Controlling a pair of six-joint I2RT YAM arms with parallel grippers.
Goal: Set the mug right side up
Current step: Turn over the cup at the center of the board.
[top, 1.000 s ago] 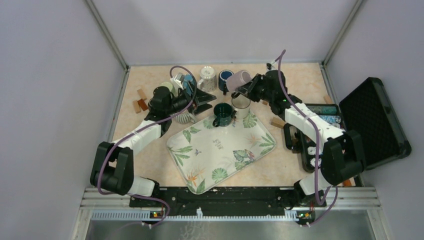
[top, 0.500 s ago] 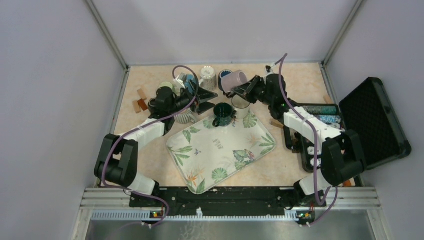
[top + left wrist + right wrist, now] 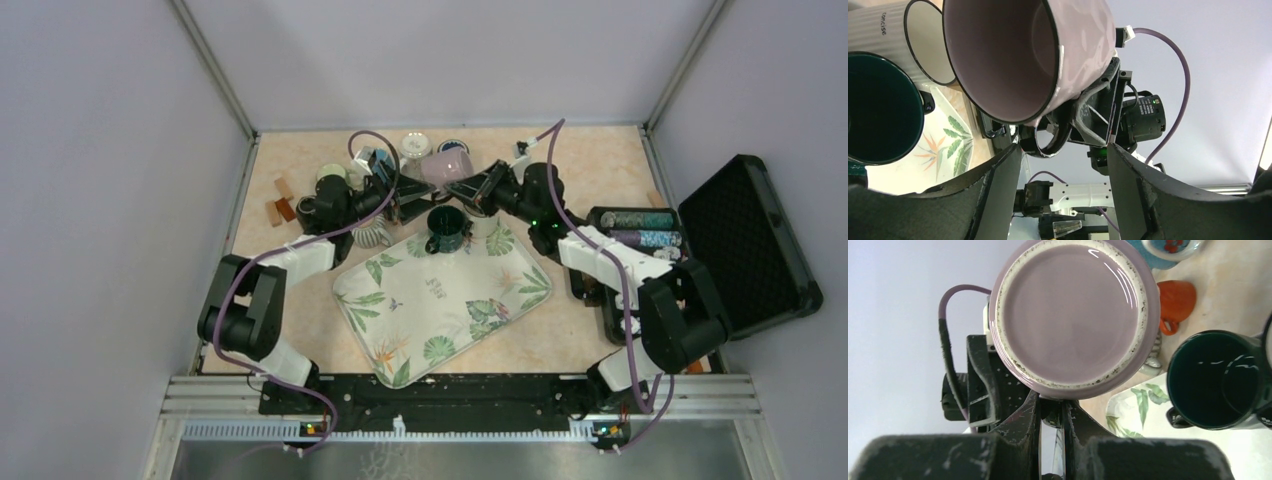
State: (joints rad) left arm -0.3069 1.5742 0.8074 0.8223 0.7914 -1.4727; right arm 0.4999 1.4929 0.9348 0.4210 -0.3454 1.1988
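The lilac mug (image 3: 445, 168) hangs in the air above the far end of the tray, lying on its side. My right gripper (image 3: 466, 189) is shut on its handle. In the right wrist view I see the mug's base (image 3: 1073, 315) above the shut gripper (image 3: 1050, 402). My left gripper (image 3: 405, 196) is open and empty, right beside the mug's mouth. In the left wrist view the mug's open mouth (image 3: 1003, 55) faces the camera, and its handle (image 3: 1053, 141) sits just above the open left gripper (image 3: 1064, 150).
A dark green mug (image 3: 443, 228) and a white ribbed mug (image 3: 483, 212) stand upright on the far end of the leaf-print tray (image 3: 440, 300). Several other cups cluster behind, among them an orange one (image 3: 1175, 302). An open black case (image 3: 745, 240) lies at the right, wooden blocks (image 3: 280, 205) at the left.
My right gripper has carried the lilac mug leftward, up to my left gripper. The left gripper has shifted slightly toward the mug and is closing.
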